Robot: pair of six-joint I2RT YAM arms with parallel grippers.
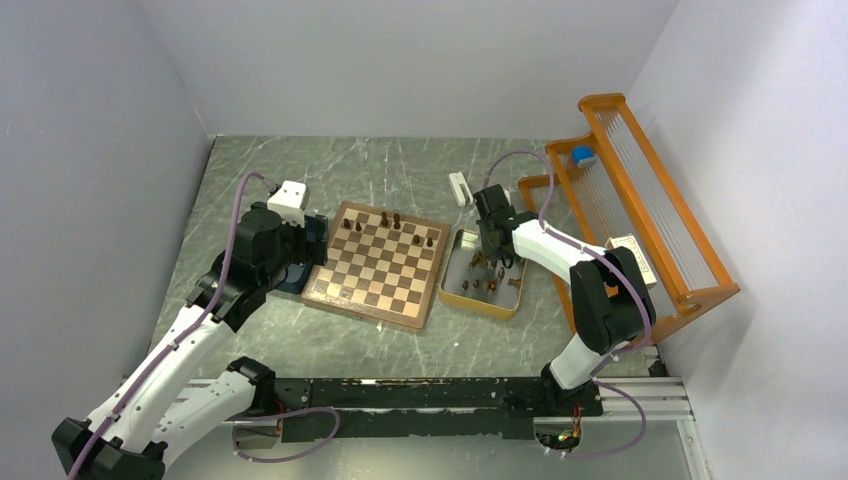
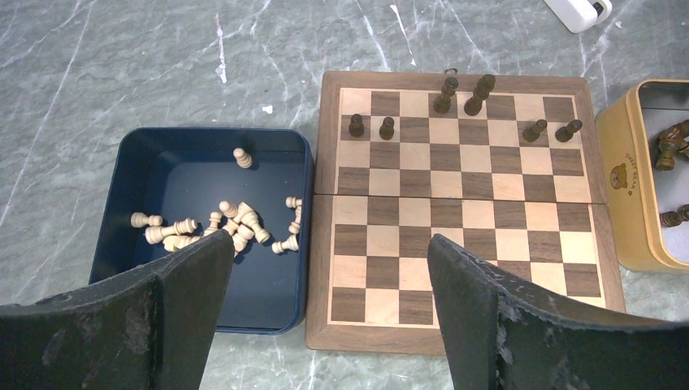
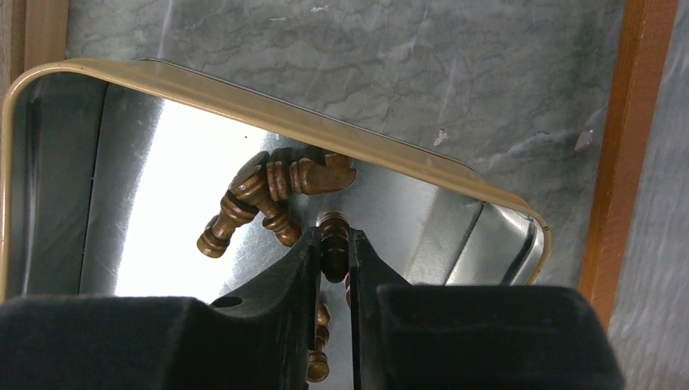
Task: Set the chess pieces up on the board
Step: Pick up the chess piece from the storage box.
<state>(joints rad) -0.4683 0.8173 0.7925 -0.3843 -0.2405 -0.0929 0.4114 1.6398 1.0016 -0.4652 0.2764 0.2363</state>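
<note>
The board [image 1: 378, 268] [image 2: 455, 236] lies mid-table with several dark chess pieces [image 1: 385, 218] [image 2: 447, 93] standing along its far rows. More dark pieces [image 3: 268, 191] lie loose in the yellow-rimmed tin [image 1: 512, 300] [image 3: 244, 106] to the board's right. My right gripper [image 1: 493, 255] [image 3: 334, 244] reaches down into that tin, shut on one dark piece [image 3: 334, 221] pinched between its fingertips. My left gripper [image 1: 300, 250] [image 2: 329, 244] hangs open over the blue tray by the board's left edge with nothing between its fingers.
A dark blue tray [image 1: 315, 230] [image 2: 138, 154] left of the board holds several light pieces [image 2: 236, 223]. A small white object [image 1: 459, 187] [image 2: 578, 10] lies behind the board. An orange rack [image 1: 640, 200] with a blue cap [image 1: 583, 155] stands at the right.
</note>
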